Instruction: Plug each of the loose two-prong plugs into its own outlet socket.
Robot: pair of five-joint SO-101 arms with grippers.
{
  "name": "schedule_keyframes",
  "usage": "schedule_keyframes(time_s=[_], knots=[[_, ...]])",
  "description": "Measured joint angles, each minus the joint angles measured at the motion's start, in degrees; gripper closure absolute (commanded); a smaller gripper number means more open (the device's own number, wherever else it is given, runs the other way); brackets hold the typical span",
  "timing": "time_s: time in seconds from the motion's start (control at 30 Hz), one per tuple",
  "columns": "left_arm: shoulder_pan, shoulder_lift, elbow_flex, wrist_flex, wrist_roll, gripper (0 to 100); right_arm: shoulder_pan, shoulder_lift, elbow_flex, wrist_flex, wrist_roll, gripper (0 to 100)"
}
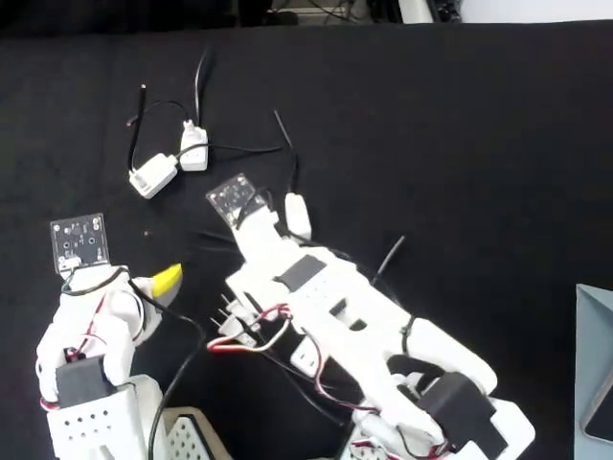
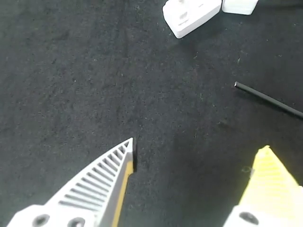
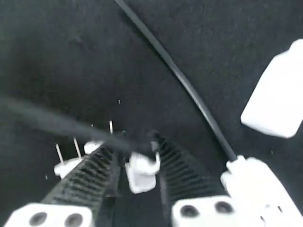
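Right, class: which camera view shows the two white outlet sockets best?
The high view: it shows one outlet socket and the other whole, side by side. The left wrist view cuts them off at its edge, though one's slots show. The right wrist view's white blocks cannot be identified as sockets.

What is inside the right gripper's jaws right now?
A small white plug sits clamped between the jaws of the right gripper. Its prongs cannot be made out: the jaws and a blurred dark cable cover part of it.
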Motion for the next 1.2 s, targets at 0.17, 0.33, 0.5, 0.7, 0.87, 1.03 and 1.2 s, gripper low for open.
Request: schedule_keyframes(time_s=[0.17, 0.33, 0.5, 0.7, 0.87, 1.03, 1.2], knots=[[0.0, 0.0, 0.0, 0.0, 0.0, 62, 0.0, 0.0, -0.8, 2.5, 0.0, 90.4], [-0.2, 0.0, 0.8, 0.0, 0.0, 62, 0.0, 0.0, -0.8, 2.8, 0.0, 90.5], [-0.2, -0.3, 0.9, 0.0, 0.0, 62, 0.2, 0.0, -1.8, 2.8, -0.4, 90.6], [-0.2, -0.3, 0.9, 0.0, 0.0, 62, 3.9, 0.3, -8.9, 5.3, 0.4, 90.3], [-0.2, -0.3, 0.9, 0.0, 0.0, 62, 3.8, 6.0, -17.1, 12.2, 1.1, 90.3], [-0.2, -0.3, 1.9, 0.0, 0.0, 62, 4.0, 15.9, -25.8, 18.2, 1.1, 90.3], [-0.2, -0.3, 1.9, 0.0, 0.0, 62, 3.9, 23.0, -31.9, 21.9, 1.1, 90.3]])
